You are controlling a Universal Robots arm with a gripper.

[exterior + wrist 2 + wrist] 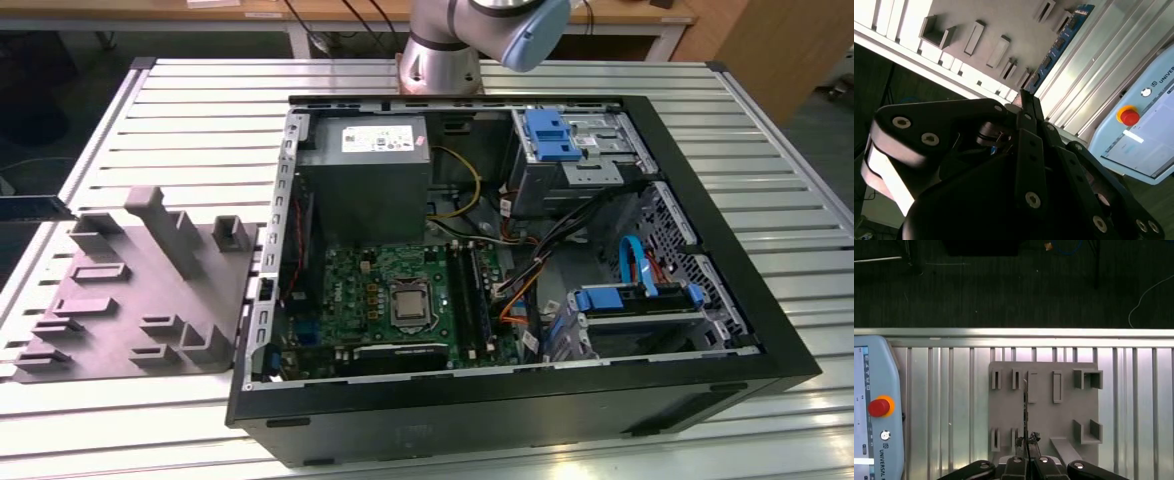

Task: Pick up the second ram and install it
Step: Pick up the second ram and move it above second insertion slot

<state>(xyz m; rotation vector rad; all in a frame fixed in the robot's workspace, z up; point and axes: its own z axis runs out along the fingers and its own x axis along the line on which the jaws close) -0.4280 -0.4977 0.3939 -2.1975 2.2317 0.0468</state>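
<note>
We see the claw [1026, 445] pinching one end of the thin ram stick [1059, 45], high over the grey tray [1044, 415] on the table [944, 405], so we think it can tip, slip out and fall if it wobbles.

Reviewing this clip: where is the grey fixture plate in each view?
Exterior view: grey fixture plate at the exterior view's left, beside the open computer case.
First wrist view: plate flat on the slats, just beyond the end effector.
Second wrist view: plate beyond the end effector, bearing the blue second ram.
Shared landmark: the slatted metal table under it.
</note>
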